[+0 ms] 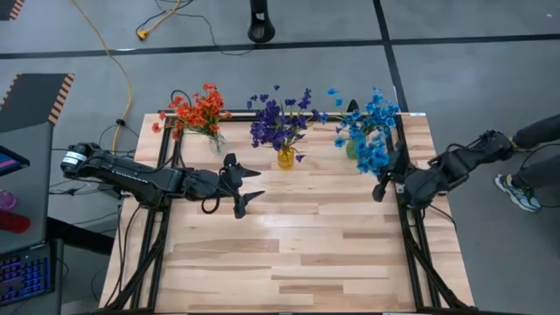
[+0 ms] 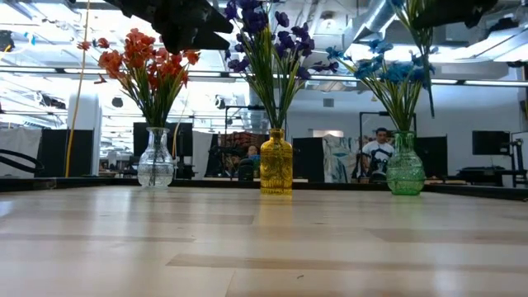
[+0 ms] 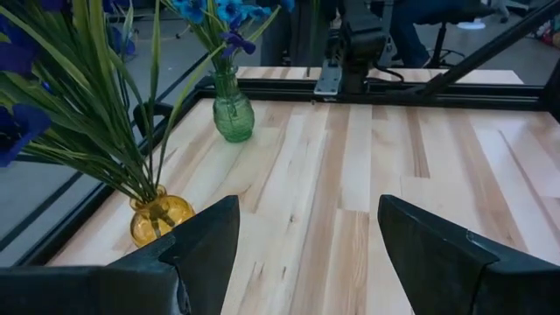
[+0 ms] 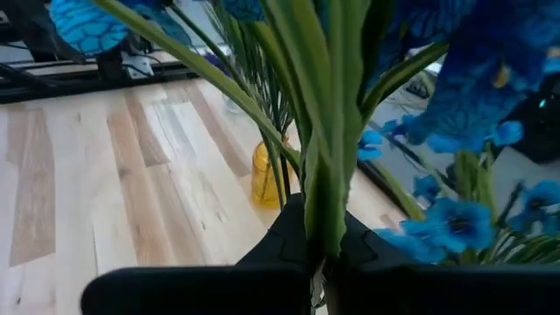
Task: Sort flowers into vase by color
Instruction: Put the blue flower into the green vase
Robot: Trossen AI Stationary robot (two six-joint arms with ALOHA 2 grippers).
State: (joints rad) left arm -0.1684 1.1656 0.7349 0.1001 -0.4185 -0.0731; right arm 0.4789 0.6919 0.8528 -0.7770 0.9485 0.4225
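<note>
Three vases stand along the table's far edge. A clear vase [image 1: 215, 140] holds orange-red flowers [image 1: 199, 108]. A yellow vase [image 1: 286, 158] holds dark purple flowers [image 1: 280, 118]. A green vase [image 1: 351, 150] holds bright blue flowers [image 1: 372, 114]. My right gripper [image 1: 383, 182] is just right of the green vase and is shut on a blue sprig [image 1: 374, 160]. My left gripper [image 1: 253, 185] hangs open above bare table, near the yellow vase [image 3: 160, 217], and touches nothing. My right gripper [image 4: 322, 262] pinches the blue sprig's green stems [image 4: 325, 206] between its two fingers. The stems and leaves run out past the fingertips, with blue blossoms [image 4: 455, 223] to one side. The sprig is lifted clear of the table, beside the green vase's bunch.
The wooden table [image 1: 297, 254] shows open room across its middle and near side. A black frame [image 1: 411, 236] runs along its edges. A person [image 2: 379, 150] sits in the room beyond the far edge, and a foot in a shoe [image 1: 518, 194] shows at the right.
</note>
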